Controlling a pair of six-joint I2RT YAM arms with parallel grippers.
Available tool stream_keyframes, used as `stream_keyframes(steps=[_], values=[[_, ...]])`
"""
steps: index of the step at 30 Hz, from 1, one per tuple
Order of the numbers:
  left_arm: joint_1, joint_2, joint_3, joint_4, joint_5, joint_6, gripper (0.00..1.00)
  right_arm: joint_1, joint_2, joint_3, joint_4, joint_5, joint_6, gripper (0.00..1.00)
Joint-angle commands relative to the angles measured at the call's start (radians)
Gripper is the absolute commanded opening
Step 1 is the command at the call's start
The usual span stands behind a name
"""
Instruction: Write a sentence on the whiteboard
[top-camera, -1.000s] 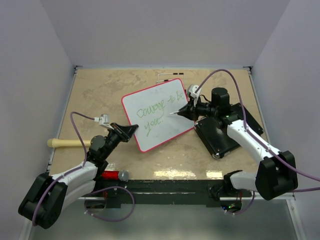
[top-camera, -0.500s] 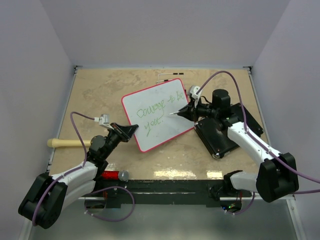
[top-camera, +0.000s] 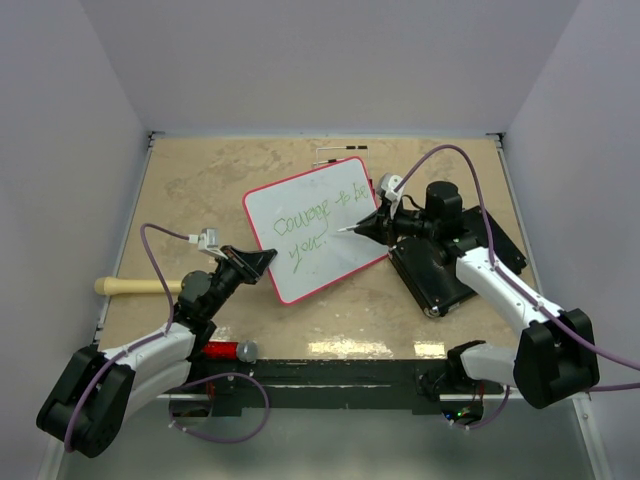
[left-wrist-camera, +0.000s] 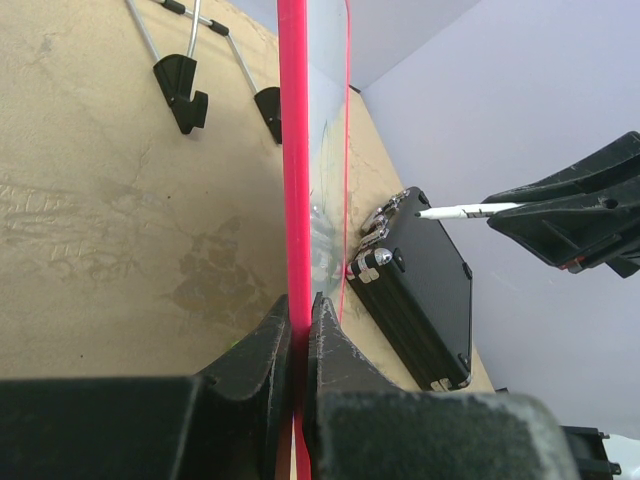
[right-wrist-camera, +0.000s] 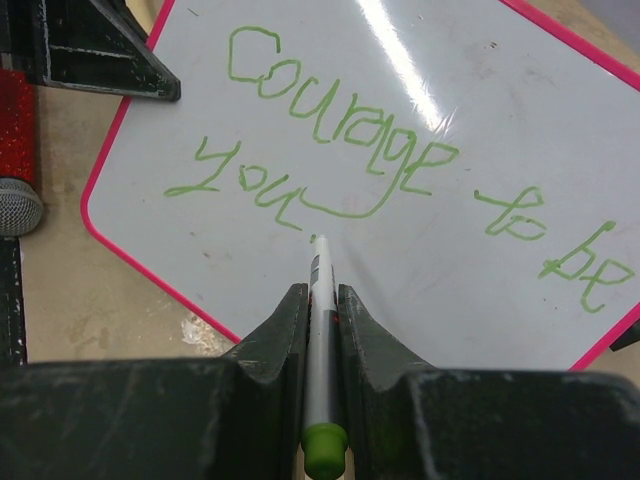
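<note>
The whiteboard (top-camera: 310, 225) sits mid-bench (top-camera: 200, 180), skewed, with its near-left rim pinched between the left fingers (left-wrist-camera: 262, 352). Green handwriting on it reads "Courage to be you". The right fingers (right-wrist-camera: 278, 335) pinch a green-capped marker (right-wrist-camera: 320, 290), its tip by the stroke trailing "you".

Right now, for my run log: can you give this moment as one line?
left gripper: shut on whiteboard rim | right gripper: shut on green marker | text: "Courage to be you" | marker tip: beside "you"
</note>
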Motion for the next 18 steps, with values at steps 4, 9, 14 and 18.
stream_keyframes(steps=[4, 9, 14, 18], values=[[-0.01, 0.0, -0.051, 0.028, 0.069, 0.078, 0.0, 0.005, -0.027, 0.037, 0.014, 0.064, 0.018, 0.0], [-0.01, -0.01, -0.051, 0.019, 0.072, 0.08, 0.0, 0.003, -0.003, 0.065, -0.004, 0.156, 0.03, 0.0], [-0.01, -0.007, -0.051, 0.018, 0.075, 0.081, 0.0, 0.006, 0.04, 0.069, 0.014, 0.176, 0.056, 0.0], [-0.01, -0.002, -0.051, 0.029, 0.082, 0.08, 0.0, 0.025, 0.091, 0.085, 0.023, 0.179, 0.064, 0.0]])
